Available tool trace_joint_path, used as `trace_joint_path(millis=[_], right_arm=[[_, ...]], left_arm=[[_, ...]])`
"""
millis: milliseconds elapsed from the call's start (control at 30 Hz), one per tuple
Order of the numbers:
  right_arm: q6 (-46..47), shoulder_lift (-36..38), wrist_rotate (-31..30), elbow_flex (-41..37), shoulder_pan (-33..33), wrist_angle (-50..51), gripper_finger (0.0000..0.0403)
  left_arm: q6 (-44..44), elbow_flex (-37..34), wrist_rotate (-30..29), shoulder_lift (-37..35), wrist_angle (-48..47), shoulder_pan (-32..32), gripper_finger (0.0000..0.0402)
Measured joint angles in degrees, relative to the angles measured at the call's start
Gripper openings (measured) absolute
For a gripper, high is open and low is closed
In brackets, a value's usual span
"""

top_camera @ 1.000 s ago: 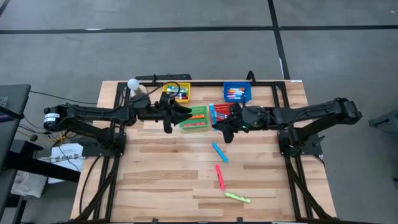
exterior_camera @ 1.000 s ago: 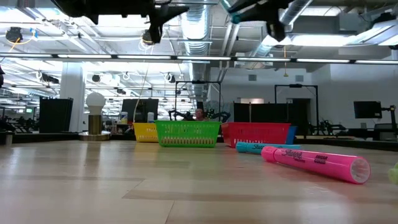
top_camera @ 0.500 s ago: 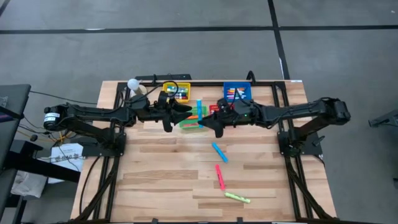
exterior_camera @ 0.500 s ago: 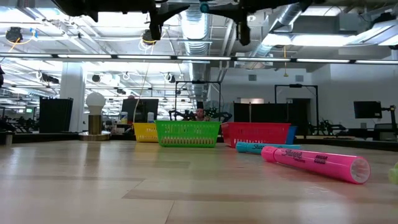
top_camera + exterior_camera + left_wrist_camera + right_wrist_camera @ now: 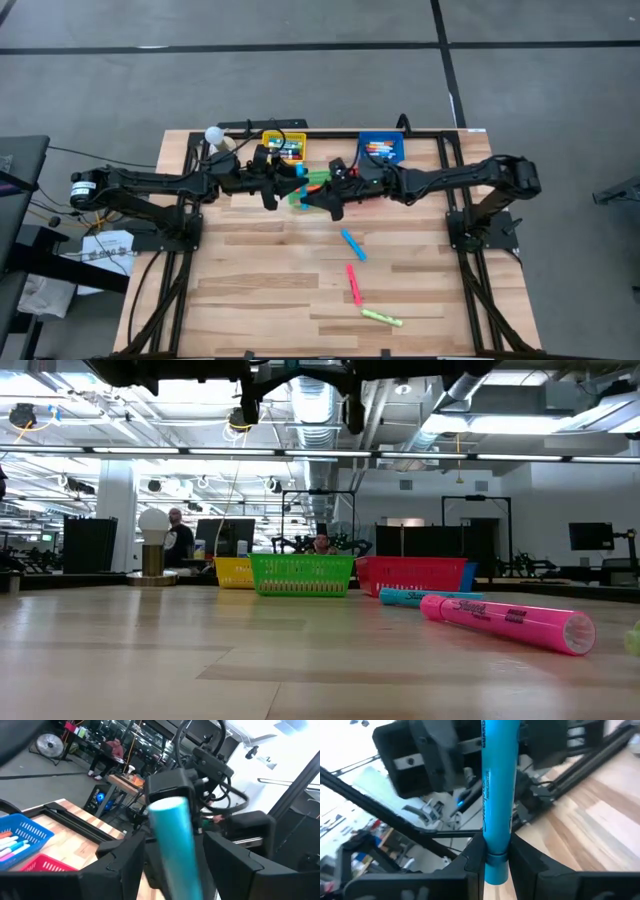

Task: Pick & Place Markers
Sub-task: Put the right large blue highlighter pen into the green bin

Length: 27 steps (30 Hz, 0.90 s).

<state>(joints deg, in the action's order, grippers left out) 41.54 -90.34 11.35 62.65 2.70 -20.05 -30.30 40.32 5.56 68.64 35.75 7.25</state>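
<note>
High view shows the left gripper [image 5: 283,180] spread wide above the far middle of the wooden bench [image 5: 260,290], near the green mesh basket [image 5: 296,197]. Just to its right the right gripper [image 5: 325,196] pinches a light-blue marker pen [image 5: 314,177] at one end — the pen's long axis points from it toward the left gripper, its free end lying between the open fingers. The handover turns on this line. Three more markers lie nearer, apart: blue [image 5: 353,244], pink [image 5: 353,284], yellow-green [image 5: 381,318].

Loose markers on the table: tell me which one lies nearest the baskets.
The blue marker. It lies closest to the green basket, with the pink marker farther off and the yellow-green marker farthest.
</note>
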Motion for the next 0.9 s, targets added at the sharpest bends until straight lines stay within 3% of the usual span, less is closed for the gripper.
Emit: trace_joint_path(millis=[233, 567, 900], right_arm=[[-0.01, -0.96, 0.75, 1.08, -0.04, 0.74, 0.0052], [-1.51, -0.52, 0.37, 1.06, 0.02, 2.28, 0.0052], [-7.28, -0.08, 0.79, 1.06, 0.21, 6.26, 0.009]], left_arm=[[1.48, 0.0, 0.02, 0.0, 0.11, -0.04, 0.0189], [0.52, 0.02, 0.25, -0.02, 0.99, 0.38, 0.007], [4.38, 0.01, 0.78, 0.03, 0.47, 0.37, 0.0068]])
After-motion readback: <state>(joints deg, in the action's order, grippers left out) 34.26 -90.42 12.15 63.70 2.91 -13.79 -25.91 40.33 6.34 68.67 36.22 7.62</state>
